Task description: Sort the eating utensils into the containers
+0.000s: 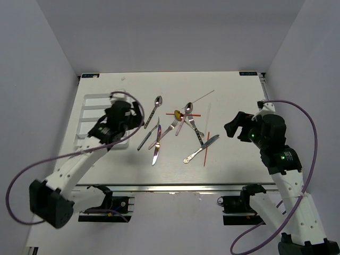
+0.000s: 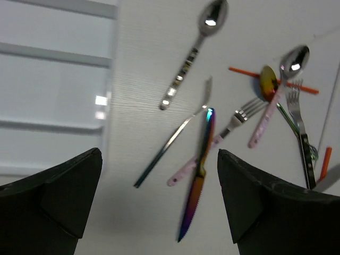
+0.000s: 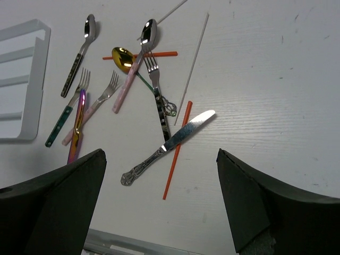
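Spread wide and carrying nothing, the left pincer (image 2: 159, 180) is hanging high above the white tray's right edge, left of an iridescent knife (image 2: 197, 186), while the right pincer (image 3: 160, 175), equally wide and empty, is facing a silver knife (image 3: 188, 126) lying across a red stick (image 3: 171, 175). All the utensils (image 1: 178, 113) are lying loose mid-desk (image 1: 239, 90), none showing in the tray. Trouble is probably waiting in the overlaps: closing on one flat, slick piece risks dragging its neighbour along or letting it slip free.
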